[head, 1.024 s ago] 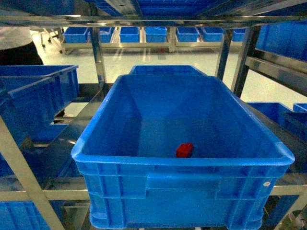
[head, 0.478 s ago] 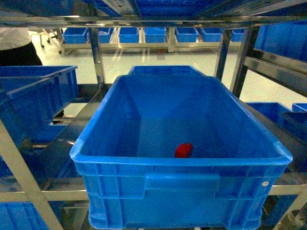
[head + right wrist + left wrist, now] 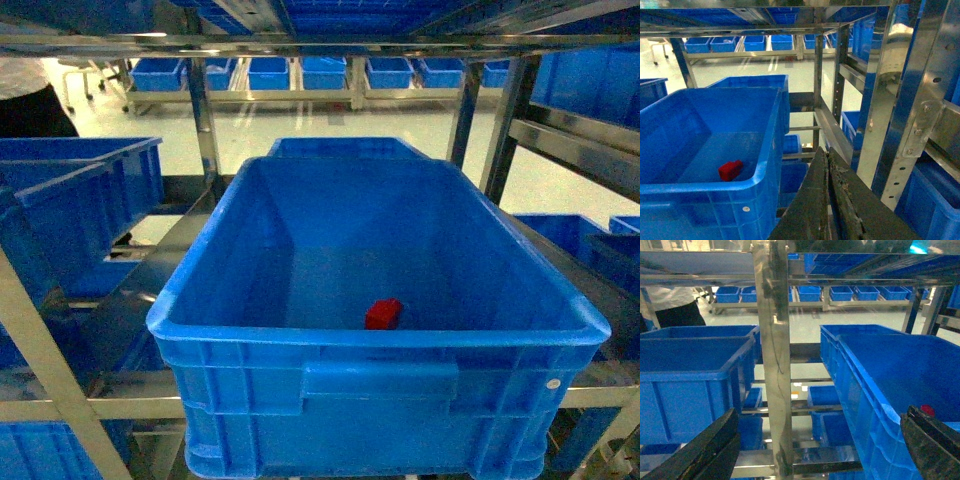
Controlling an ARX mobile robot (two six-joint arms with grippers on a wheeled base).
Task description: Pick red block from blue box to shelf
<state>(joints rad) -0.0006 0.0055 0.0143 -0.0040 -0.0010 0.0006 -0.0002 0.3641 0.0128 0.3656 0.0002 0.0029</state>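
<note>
- Since the earlier head frames: almost nothing has shifted. The dark figure at the upper left edge sits slightly further out of frame; the block and bin lie as before.
- Red block (image 3: pixel 384 313): on the floor of the blue box (image 3: pixel 200 270), near the front wall, a little right of centre. Nothing touches it. Also seen from the right wrist (image 3: pixel 730 170) and, as a sliver over the bin wall, from the left wrist (image 3: pixel 927 410).
- Blue box: large open bin with ribbed outer walls, resting on a tier of the shelf (image 3: pixel 205 120).
- Shelf: shiny steel rack, perforated uprights and horizontal rails on both sides of the bin.
- Left gripper (image 3: pixel 825 450): fingers spread wide apart, holding nothing, outside the bin on its left, facing an upright.
- Right gripper (image 3: pixel 829 210): fingers pressed together, holding nothing, outside the bin on its right.
- Other blue crates (image 3: pixel 80 190): on neighbouring tiers and in the background row.
</note>
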